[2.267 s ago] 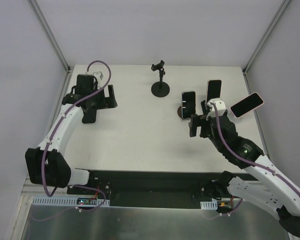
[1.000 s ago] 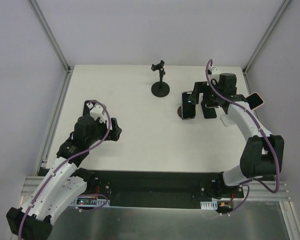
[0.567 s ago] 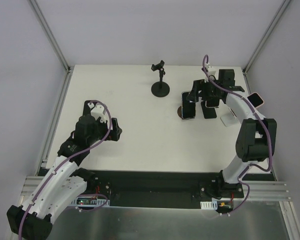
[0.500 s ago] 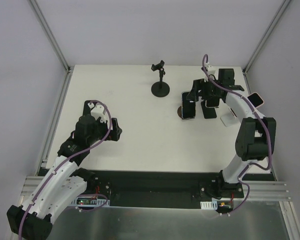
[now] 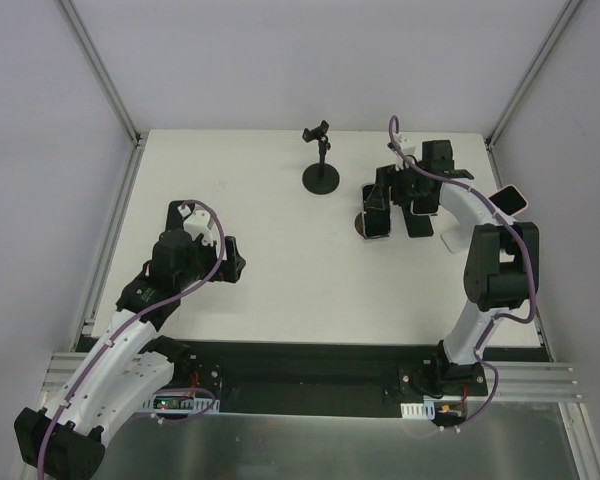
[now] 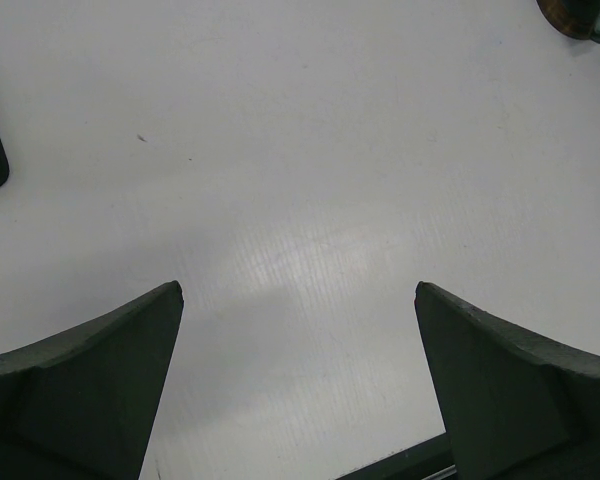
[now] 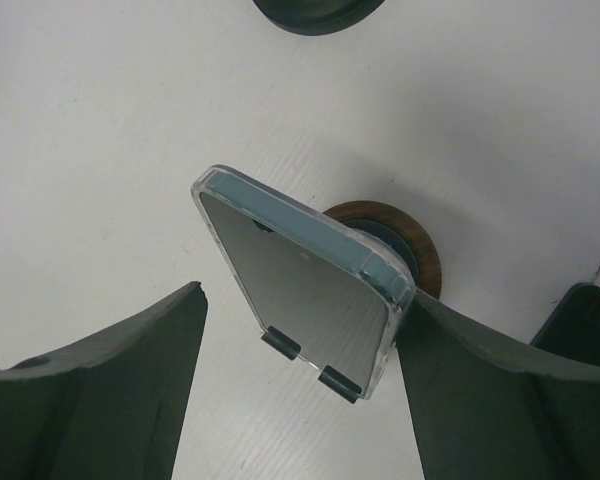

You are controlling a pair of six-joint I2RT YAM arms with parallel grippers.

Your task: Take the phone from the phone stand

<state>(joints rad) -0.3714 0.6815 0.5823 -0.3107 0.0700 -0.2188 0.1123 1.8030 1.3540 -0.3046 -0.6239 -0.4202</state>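
We find the right gripper (image 7: pixel 302 300) with its fingers (image 7: pixel 90 400) spread wide and the phone (image 7: pixel 300 275) standing between them, not pinched. One fingertip sits right at the phone's upper corner, touching or just beside it, we cannot tell which, while the other finger is clearly apart from the opposite edge, with bare table (image 7: pixel 130 180) showing in the gap. The phone, in a clear case with a pale blue rim and a dark, reflecting screen, is tilted and propped on the phone stand (image 7: pixel 417 250), whose round brown base shows just behind it. Two small clips (image 7: pixel 338 382) hook over its lower edge, on the side nearest the wrist. Beyond the fingertips lies a round black base (image 7: pixel 315 12), and just outside the finger at the phone's corner a dark object (image 7: pixel 580 320) sits on the table – we cannot make out what it is. The left gripper (image 6: pixel 298 290) hangs well apart from the phone, its fingers (image 6: pixel 80 390) opened fully, holding and touching nothing, with only white table between them. Far past one fingertip a sliver of something brown and round (image 6: pixel 578 15) cuts the corner of that wrist view.
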